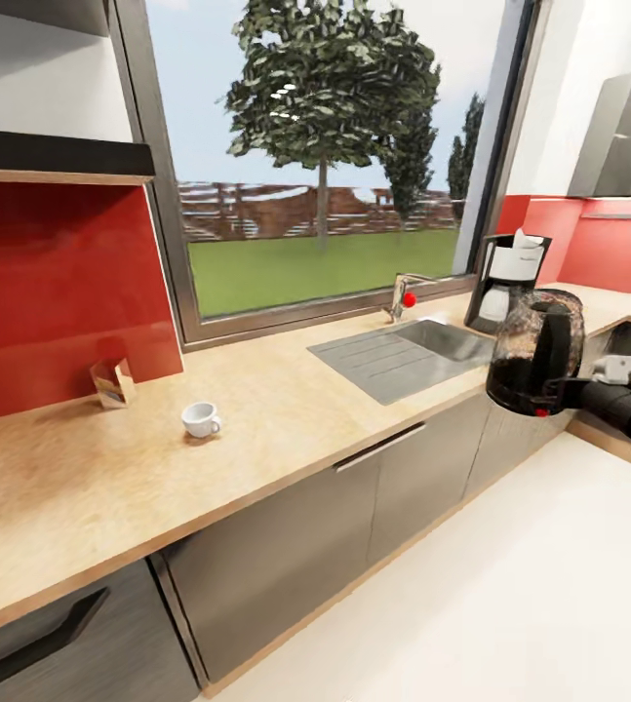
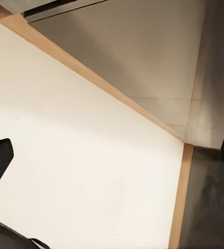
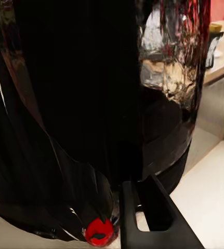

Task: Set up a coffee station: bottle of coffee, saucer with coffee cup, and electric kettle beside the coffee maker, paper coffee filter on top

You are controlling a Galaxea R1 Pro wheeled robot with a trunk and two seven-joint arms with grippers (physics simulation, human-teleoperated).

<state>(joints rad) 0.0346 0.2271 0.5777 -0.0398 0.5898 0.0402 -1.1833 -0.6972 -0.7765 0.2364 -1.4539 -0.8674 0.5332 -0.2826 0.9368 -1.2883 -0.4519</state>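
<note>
**Electric kettle held aloft at the right end of the desk**

The right end effector (image 1: 561, 388) is clamping the black handle of the electric kettle (image 1: 535, 351), and the kettle is hanging in the air in front of the glossy dark grey cabinet fronts (image 1: 286, 546), just off the near edge of the desk (image 1: 276, 409). The kettle body is showing as rounded, dark, see-through glass with speckled reflections; in the right wrist view a small red switch (image 3: 99, 232) is sitting at the foot of the handle, beside a black finger (image 3: 158, 215).

The coffee maker (image 1: 506, 281) is standing upright on the light wood-grain desk, at the far right behind the kettle, next to the window frame. It is a tall black machine with a white front panel. A white paper coffee filter (image 1: 525, 239) is resting on its top.

The inset grey steel sink (image 1: 408, 353), with a ribbed drainer, is lying to the left of the coffee maker. The coffee cup (image 1: 200, 419), small, plain white and handled, is standing alone on the desk well to the left of the sink.

The left end effector (image 2: 112, 161) is pointing at a pale smooth floor (image 2: 91, 171) edged with wood trim, with its dark fingertips spread wide and nothing between them.
</note>
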